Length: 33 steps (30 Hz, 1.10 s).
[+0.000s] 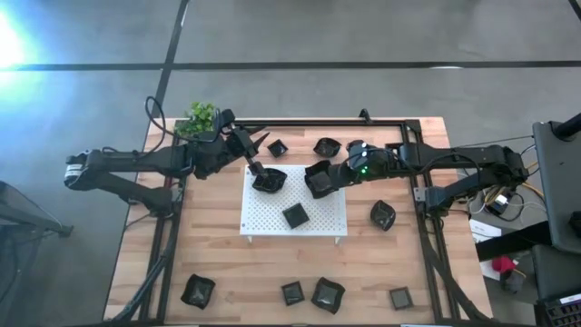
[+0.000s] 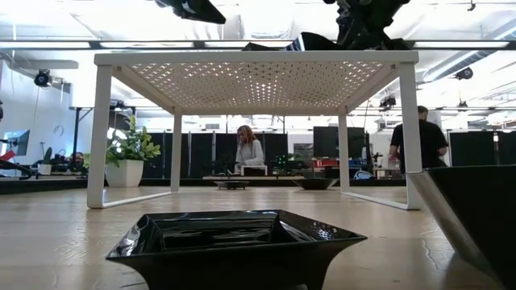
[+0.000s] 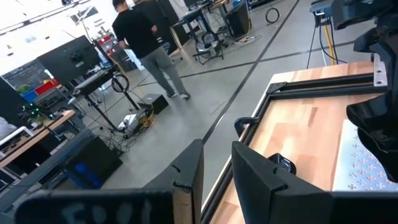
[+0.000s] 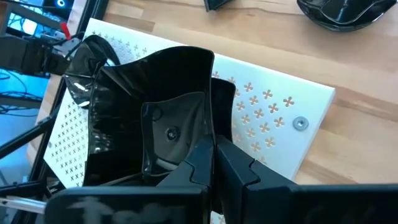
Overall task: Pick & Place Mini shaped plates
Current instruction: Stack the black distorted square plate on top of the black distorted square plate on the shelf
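A white perforated board (image 1: 318, 218) stands on legs at mid-table. Two black mini plates lie on it: one near its far left corner (image 1: 270, 183), one at its middle (image 1: 294, 215). My right gripper (image 4: 214, 165) is shut on another black plate (image 1: 318, 179) above the board's far right part. In the low view this plate (image 2: 310, 40) sits just over the board's top; whether it touches, I cannot tell. My left gripper (image 1: 257, 169) hovers beyond the far-left plate, a narrow gap between its fingers (image 3: 186, 177), nothing in it. My right gripper pinches the plate's raised rim (image 4: 210, 134) between its two fingers, one finger on the hollow side and one on the outer side. The fingers slant down from the table's right side. The plate stands tilted on edge, its hollow turned up and toward my right wrist camera.
Two more black plates lie beyond the board (image 1: 277, 147) (image 1: 327, 146), one to its right (image 1: 382, 215) and several along the near edge (image 1: 328, 294). A green plant (image 1: 201, 116) stands at the far left corner. People stand in the room behind.
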Available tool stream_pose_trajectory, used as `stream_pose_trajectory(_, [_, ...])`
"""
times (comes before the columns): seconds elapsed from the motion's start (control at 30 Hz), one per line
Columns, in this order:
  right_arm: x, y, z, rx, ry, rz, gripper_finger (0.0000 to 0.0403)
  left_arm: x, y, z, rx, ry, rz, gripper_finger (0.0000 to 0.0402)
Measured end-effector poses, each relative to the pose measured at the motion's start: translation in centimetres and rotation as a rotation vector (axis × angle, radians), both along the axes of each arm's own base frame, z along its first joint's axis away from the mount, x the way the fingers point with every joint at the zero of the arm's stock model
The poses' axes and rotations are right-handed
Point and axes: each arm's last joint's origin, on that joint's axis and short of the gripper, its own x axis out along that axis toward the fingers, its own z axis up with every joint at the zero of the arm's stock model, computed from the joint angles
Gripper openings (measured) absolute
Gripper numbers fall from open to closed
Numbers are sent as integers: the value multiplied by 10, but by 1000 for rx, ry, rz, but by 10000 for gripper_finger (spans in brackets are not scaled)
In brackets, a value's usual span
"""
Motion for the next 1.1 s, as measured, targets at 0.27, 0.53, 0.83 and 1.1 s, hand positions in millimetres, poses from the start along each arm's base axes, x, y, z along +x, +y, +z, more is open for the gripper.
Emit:
stream_pose_trajectory(0.27, [0,0,0,2,-2,-1,9,0,0,0,0,3,0,79])
stream_pose_trajectory(0.53, [0,0,0,3,-3,-2,10,0,0,-1,-1,13,-1,79])
stream_pose_trajectory(0.83, [0,0,0,15,-8,-15,68,0,0,-1,-2,16,-1,79])
stream_pose_trajectory(1.1, [1,0,11,13,-45,-15,102,0,0,-1,-1,16,-1,79])
